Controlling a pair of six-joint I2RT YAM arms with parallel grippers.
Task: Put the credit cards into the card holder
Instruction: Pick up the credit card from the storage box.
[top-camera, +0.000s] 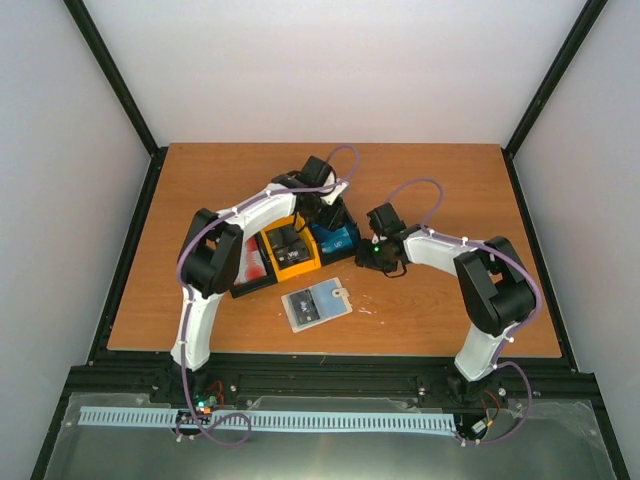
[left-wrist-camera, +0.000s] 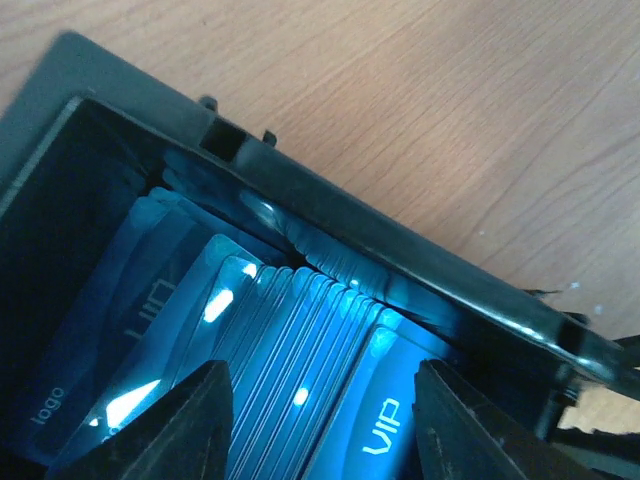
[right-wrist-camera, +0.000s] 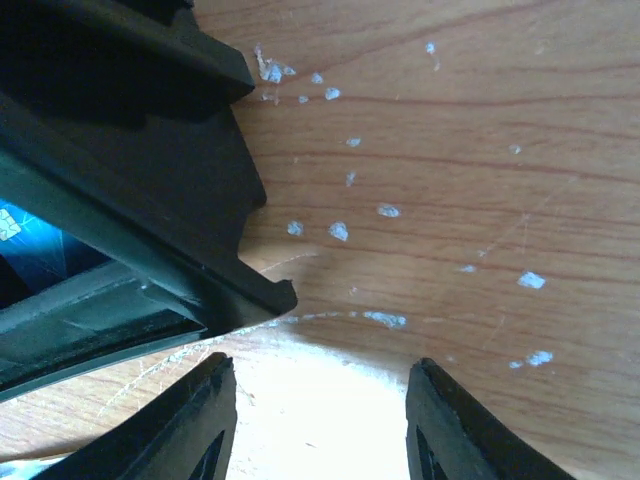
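The credit cards stand in stacks in a black-and-yellow tray (top-camera: 250, 290): red-and-white cards (top-camera: 255, 262) at the left, black cards (top-camera: 292, 243) in the middle, blue cards (top-camera: 340, 238) at the right. My left gripper (top-camera: 333, 222) is above the blue compartment. In the left wrist view it (left-wrist-camera: 320, 430) is open, and its fingers (left-wrist-camera: 190, 420) are above several upright blue cards (left-wrist-camera: 290, 360). The card holder (top-camera: 316, 304) lies open on the table in front of the tray, pale grey-blue inside. My right gripper (top-camera: 372, 258) hangs open and holds nothing (right-wrist-camera: 320, 420), low over bare wood beside the tray's right end.
The tray's black wall (left-wrist-camera: 400, 260) runs just behind the blue stack. Its corner (right-wrist-camera: 130, 200) sits close to the right gripper's left finger. White scuff marks (right-wrist-camera: 385, 210) dot the wooden table. Black frame rails border the table.
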